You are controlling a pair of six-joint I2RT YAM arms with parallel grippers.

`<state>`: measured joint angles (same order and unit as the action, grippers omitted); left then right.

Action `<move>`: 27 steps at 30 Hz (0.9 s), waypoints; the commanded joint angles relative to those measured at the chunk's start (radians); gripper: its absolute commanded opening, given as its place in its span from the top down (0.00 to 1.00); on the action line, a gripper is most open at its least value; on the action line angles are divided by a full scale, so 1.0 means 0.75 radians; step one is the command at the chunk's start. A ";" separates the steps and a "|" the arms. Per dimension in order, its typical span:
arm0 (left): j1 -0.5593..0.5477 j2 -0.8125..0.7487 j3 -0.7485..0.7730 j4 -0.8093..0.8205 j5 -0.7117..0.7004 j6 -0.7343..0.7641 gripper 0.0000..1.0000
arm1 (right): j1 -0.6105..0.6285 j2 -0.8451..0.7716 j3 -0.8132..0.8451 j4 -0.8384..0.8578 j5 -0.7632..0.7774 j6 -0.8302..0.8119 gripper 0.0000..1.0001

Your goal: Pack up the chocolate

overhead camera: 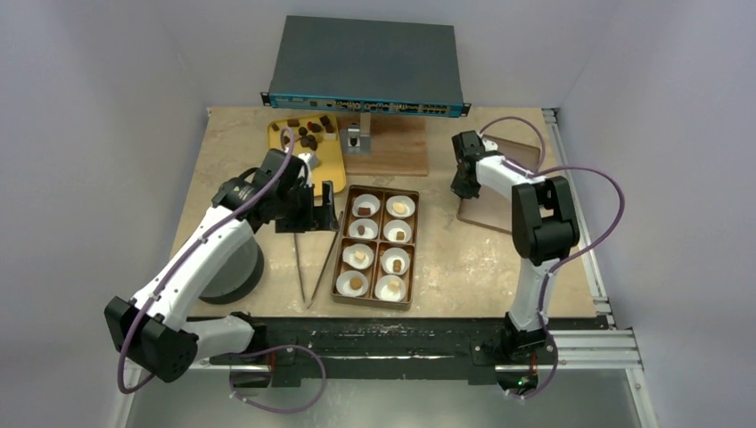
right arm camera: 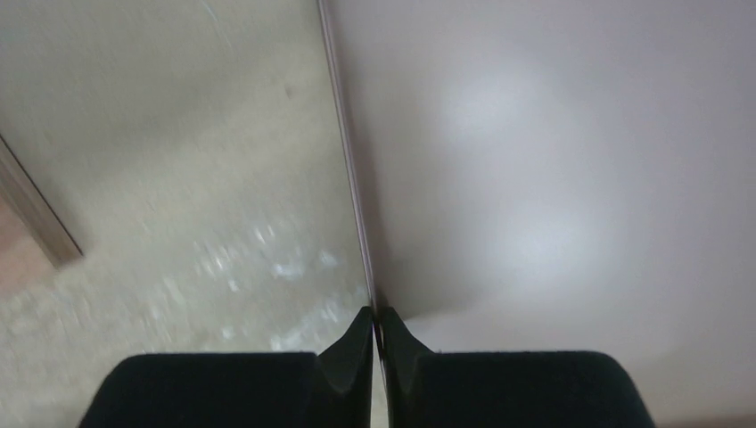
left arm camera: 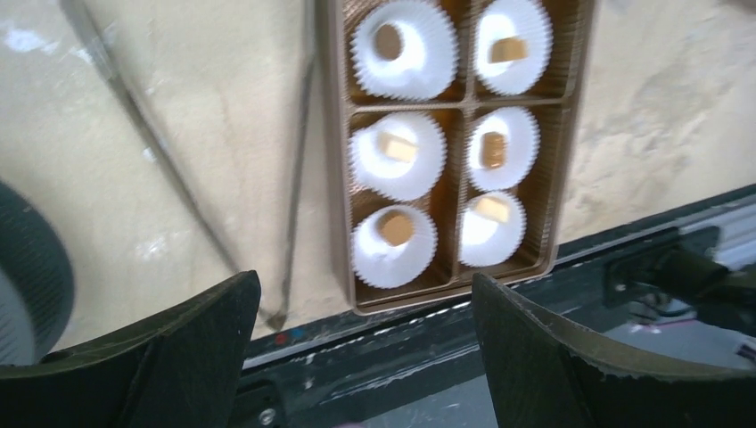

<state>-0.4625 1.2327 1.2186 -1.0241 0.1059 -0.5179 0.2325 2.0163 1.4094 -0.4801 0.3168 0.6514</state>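
Seating the lid (overhead camera: pixel 490 212) well means the right gripper (right arm camera: pixel 376 325), pinched on its thin edge at the box's (overhead camera: pixel 374 304) 3 o'clock, carries it level and square. The chocolate (left arm camera: pixel 395 227) fills every paper cup (left arm camera: pixel 394 247), with spares on the yellow tray (overhead camera: pixel 330 169) at 11 o'clock. The left gripper (left arm camera: pixel 365 281), wide and empty at 9 o'clock, could brace the box.

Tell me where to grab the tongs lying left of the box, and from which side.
Likely from straight above: the tongs lie flat, a narrow V joined at the near end. Grip just beyond that joint, jaws straddling both thin arms where they run close together. The open left gripper looks nearest.
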 commanded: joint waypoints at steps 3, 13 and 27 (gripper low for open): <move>-0.082 -0.100 -0.062 0.351 0.140 -0.148 0.12 | 0.035 -0.387 -0.229 -0.009 0.004 -0.010 1.00; -0.131 -0.136 -0.165 0.628 0.229 -0.280 0.12 | 0.104 -1.038 -0.484 -0.102 -0.151 0.089 1.00; -0.130 -0.141 -0.094 0.769 0.338 -0.360 0.11 | 0.175 -1.444 -0.211 -0.165 -0.570 0.324 1.00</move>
<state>-0.5579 1.1500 1.0958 -0.5167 0.3260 -0.7563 0.3611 0.9546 1.1362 -0.6270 -0.0319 0.8352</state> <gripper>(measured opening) 0.883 0.003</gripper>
